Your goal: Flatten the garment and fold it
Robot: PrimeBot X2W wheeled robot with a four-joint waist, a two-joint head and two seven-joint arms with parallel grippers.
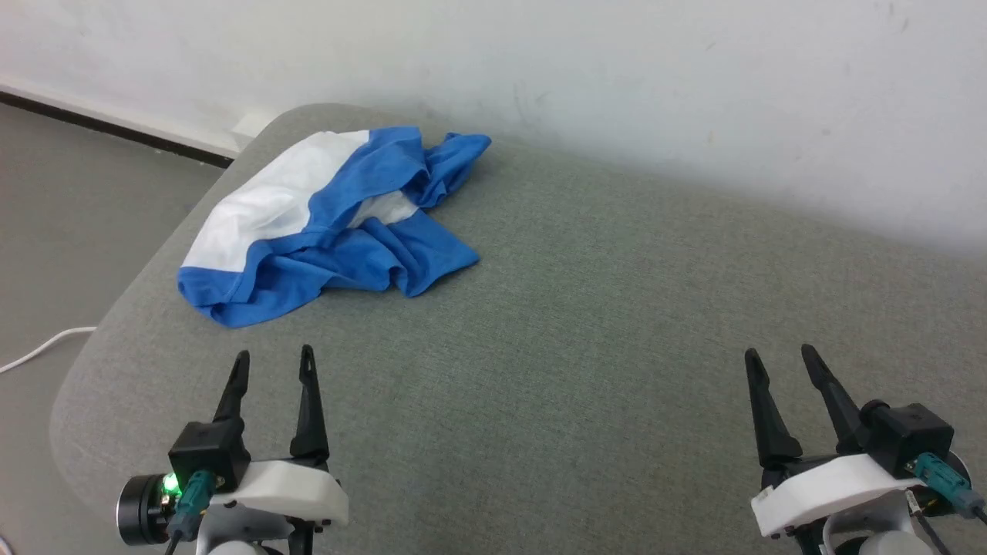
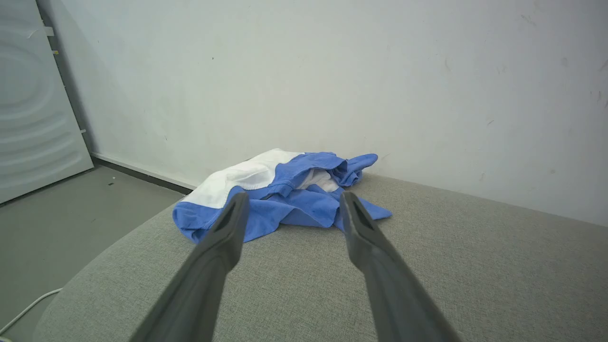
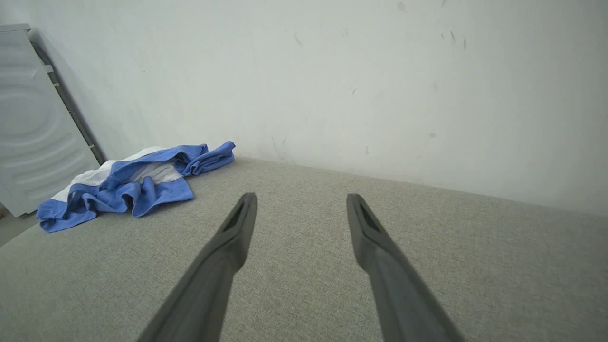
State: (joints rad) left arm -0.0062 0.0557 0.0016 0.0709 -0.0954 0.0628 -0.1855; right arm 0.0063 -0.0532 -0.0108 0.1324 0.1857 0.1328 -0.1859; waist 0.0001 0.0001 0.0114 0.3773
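Note:
The garment (image 1: pixel 331 223) lies crumpled in a heap at the far left of the grey padded table (image 1: pixel 586 324), its white body showing on the left and blue sleeves bunched over and around it. It also appears in the left wrist view (image 2: pixel 280 190) and the right wrist view (image 3: pixel 133 183). My left gripper (image 1: pixel 275 358) hovers open near the front left edge, a short way in front of the heap and pointing at it. At the front right my right gripper (image 1: pixel 779 356) stands open too, far from the cloth. Nothing is held between either pair of fingers.
A pale wall (image 1: pixel 694 85) runs along the table's far edge. To the left the table's rounded corner drops to a grey floor (image 1: pixel 77 208) where a white cable (image 1: pixel 42 347) lies. A white ribbed panel (image 2: pixel 33 104) leans at the left wall.

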